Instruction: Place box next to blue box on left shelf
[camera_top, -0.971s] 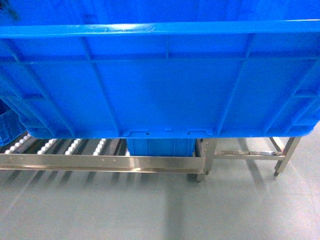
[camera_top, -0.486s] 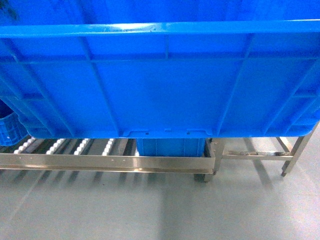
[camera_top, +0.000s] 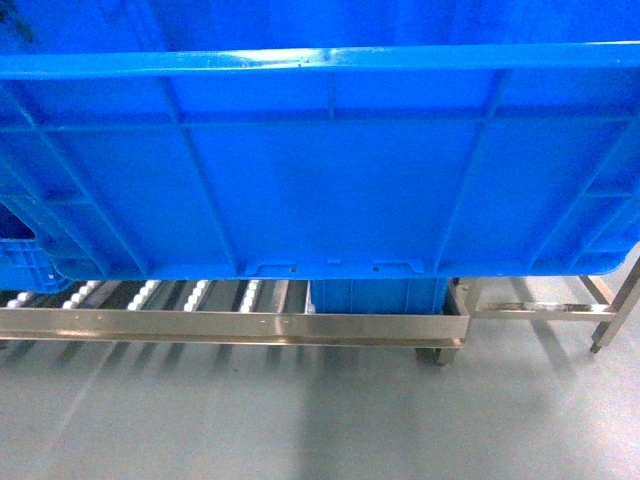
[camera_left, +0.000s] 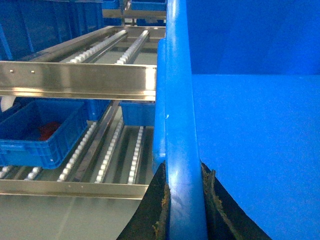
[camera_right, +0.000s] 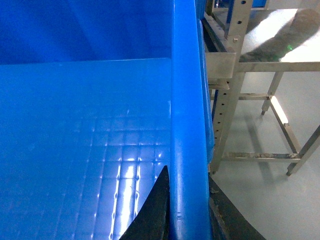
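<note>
The box, a large bright-blue ribbed crate, fills the head view and hangs above the floor in front of the left shelf. My left gripper is shut on its left rim, one black finger on each side. My right gripper is shut on the right rim in the same way. The box's smooth inside holds nothing. The blue box sits on the roller rails to the left, with something red inside, and peeks out at the head view's left edge. Neither gripper shows in the head view.
A steel front rail edges the rollers. Another blue crate stands behind it under the box. An upper roller level crosses above with more blue crates behind. A steel frame stands to the right on grey floor.
In the head view the shelf, its end post and the steel frame have slid to the right under the held box. More of the blue box shows at the left edge.
</note>
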